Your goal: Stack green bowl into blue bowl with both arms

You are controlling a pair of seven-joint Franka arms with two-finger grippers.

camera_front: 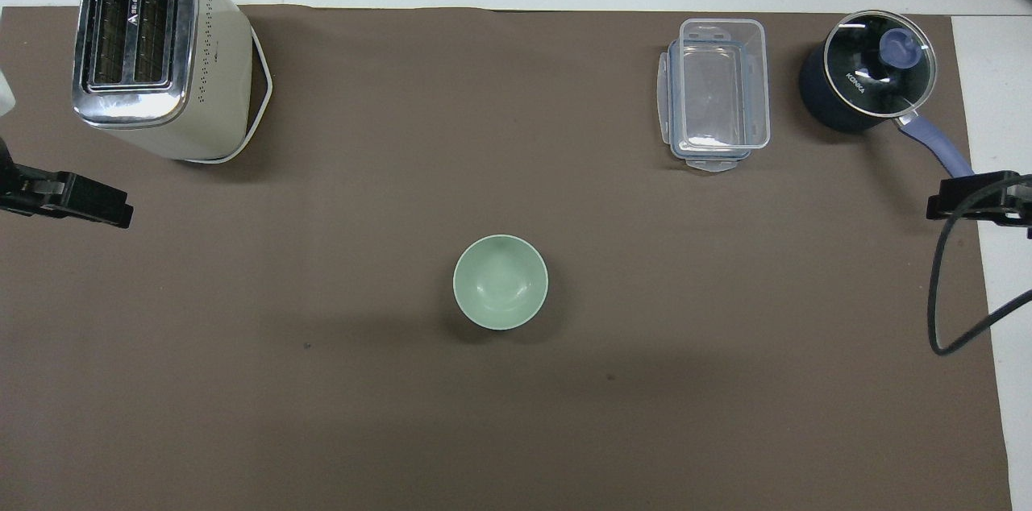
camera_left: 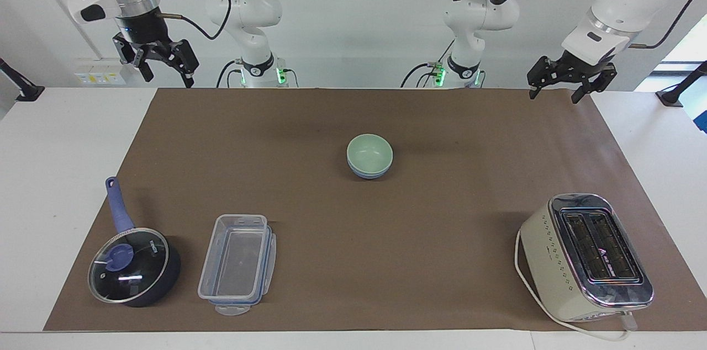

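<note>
**Ana:** Both claws hang empty, fingers apart. Left claw (camera_left: 559, 91) sits over the mat's edge at the left arm's end of the worktop (camera_left: 66, 134), and right claw (camera_left: 161, 73) is raised at the right arm's end, over the mat's side edge.

**Ben:** And the bowls?

**Ana:** The green bowl (camera_left: 369, 153) sits nested inside the blue bowl (camera_left: 369, 173), mid-mat, well apart from either claw. Nothing touches the pair.

**Ben:** So which step is that?

**Ana:** Judging from how things lie, the stacking looks done and both arms are parked clear. If anything is left, it is only to wait; no further grasp seems called for.

**Ben:** What can't be made out?

**Ana:** From overhead, the green bowl (camera_front: 500, 282) covers the blue one entirely, so only the facing view shows a thin blue band below the green rim. Whether the green bowl is seated fully level can't be told. Overhead, each claw is cut off at the frame's side, with only dark tips showing.

**Ben:** Anything else about?

**Ana:** A toaster (camera_left: 585, 257), a clear container (camera_left: 237, 263) and a lidded saucepan (camera_left: 134, 266), all farther from the robots than the bowls.
</note>
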